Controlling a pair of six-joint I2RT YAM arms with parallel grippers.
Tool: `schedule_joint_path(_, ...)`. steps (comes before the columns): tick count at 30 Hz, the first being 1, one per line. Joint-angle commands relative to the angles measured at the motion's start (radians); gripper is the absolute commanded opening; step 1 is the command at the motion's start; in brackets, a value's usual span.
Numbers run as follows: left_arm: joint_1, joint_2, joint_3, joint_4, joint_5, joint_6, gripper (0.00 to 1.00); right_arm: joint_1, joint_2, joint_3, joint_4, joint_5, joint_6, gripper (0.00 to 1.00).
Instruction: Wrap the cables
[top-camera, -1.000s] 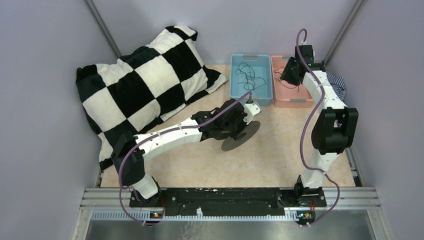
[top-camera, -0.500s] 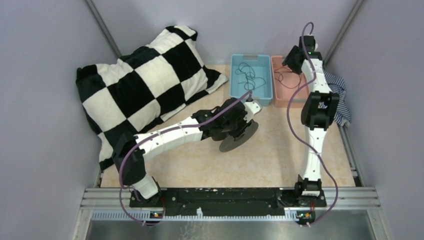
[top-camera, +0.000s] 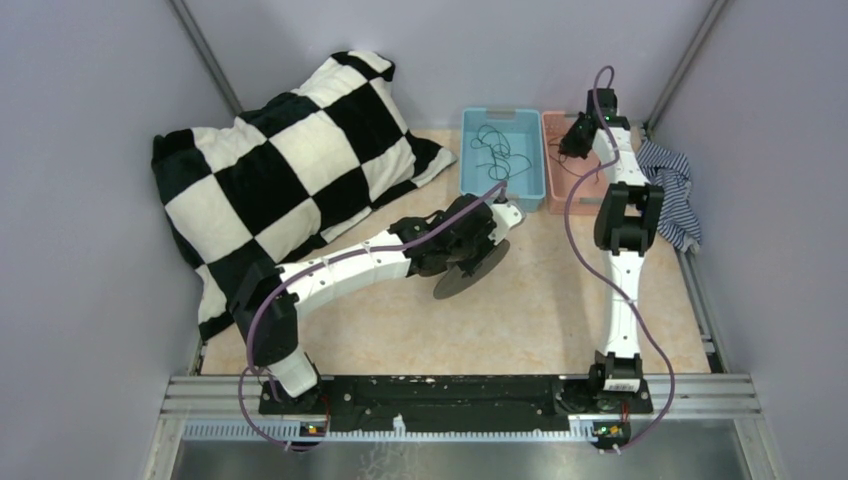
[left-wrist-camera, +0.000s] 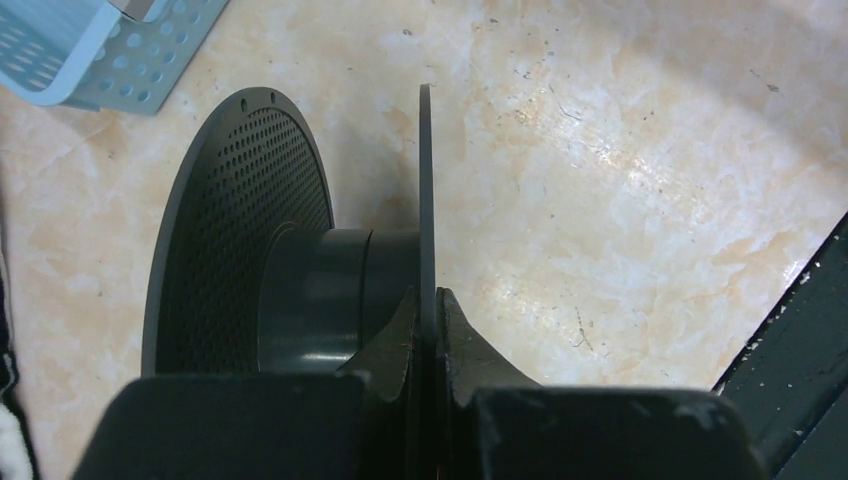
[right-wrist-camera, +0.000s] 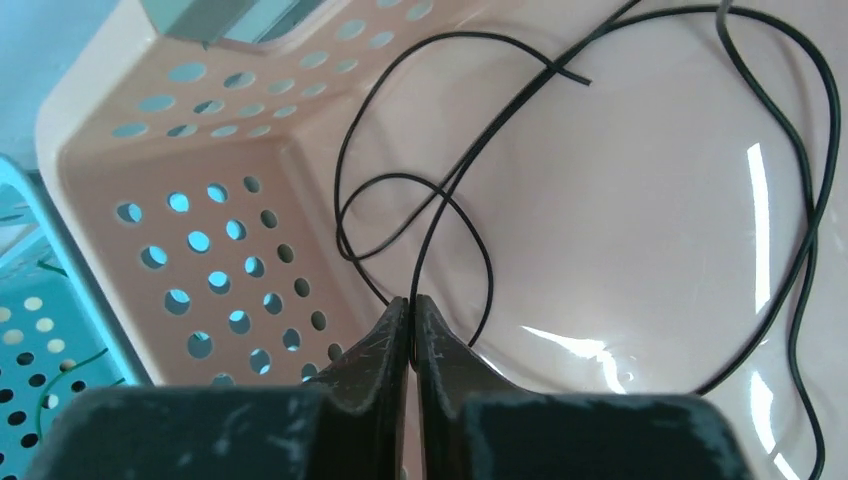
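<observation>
A dark round spool (top-camera: 470, 268) stands tilted on the table; its perforated flange (left-wrist-camera: 240, 250) and hub show in the left wrist view. My left gripper (left-wrist-camera: 427, 300) is shut on the spool's thin near flange (left-wrist-camera: 425, 180). Thin black cables lie loose in the pink bin (top-camera: 575, 195), where my right gripper (top-camera: 573, 140) reaches down. In the right wrist view the right gripper (right-wrist-camera: 411, 300) is shut on one black cable (right-wrist-camera: 414, 268), which loops over the bin floor. More black cables (top-camera: 495, 150) lie tangled in the blue bin (top-camera: 503, 195).
A black-and-white checkered pillow (top-camera: 280, 170) fills the back left. A striped cloth (top-camera: 668, 185) lies at the right wall beside the pink bin. The blue bin's corner (left-wrist-camera: 90, 60) is close to the spool. Lilac-grey walls close in both sides.
The right arm has stretched out straight and its gripper has come down into the pink bin and closed on a cable. The left gripper and spool shifted slightly.
</observation>
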Motion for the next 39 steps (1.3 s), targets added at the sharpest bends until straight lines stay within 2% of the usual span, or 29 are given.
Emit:
schedule_joint_path(1,0.016,0.001,0.024,0.0,-0.018,0.044,0.0,-0.007,-0.118,-0.076,0.079,-0.006,0.003,0.0)
schedule_joint_path(6,0.034,-0.047,-0.048,0.117,0.017,0.153,0.0,-0.016,-0.243,-0.165,0.101,-0.002,-0.017,0.0)
schedule_joint_path(11,0.066,-0.052,-0.066,0.138,0.27,0.355,0.0,-0.017,-0.44,-0.221,0.082,0.011,-0.083,0.0)
schedule_joint_path(16,0.149,0.04,0.055,0.029,0.523,0.435,0.0,-0.017,-0.687,-0.254,0.044,0.015,-0.139,0.0)
schedule_joint_path(20,0.183,0.164,0.227,-0.132,0.599,0.496,0.0,-0.017,-0.852,-0.217,0.029,-0.047,-0.163,0.0)
schedule_joint_path(21,0.184,0.183,0.264,-0.161,0.605,0.504,0.02,-0.017,-0.876,-0.169,-0.001,-0.061,-0.167,0.0)
schedule_joint_path(24,0.184,0.223,0.313,-0.208,0.621,0.509,0.22,-0.017,-0.95,-0.053,-0.073,-0.09,-0.168,0.0)
schedule_joint_path(27,0.184,0.219,0.322,-0.209,0.615,0.491,0.35,-0.017,-1.082,-0.12,-0.068,-0.106,-0.151,0.0)
schedule_joint_path(30,0.184,0.194,0.32,-0.194,0.624,0.474,0.41,-0.017,-1.209,-0.25,-0.072,-0.108,-0.147,0.0)
schedule_joint_path(33,0.184,0.159,0.32,-0.172,0.622,0.455,0.46,-0.017,-1.309,-0.311,-0.106,-0.08,-0.151,0.0)
schedule_joint_path(37,0.184,0.109,0.322,-0.121,0.613,0.401,0.57,-0.017,-1.389,-0.288,-0.146,-0.089,-0.157,0.0)
schedule_joint_path(39,0.184,0.087,0.331,-0.112,0.622,0.384,0.58,-0.01,-1.395,-0.224,-0.189,-0.09,-0.153,0.0)
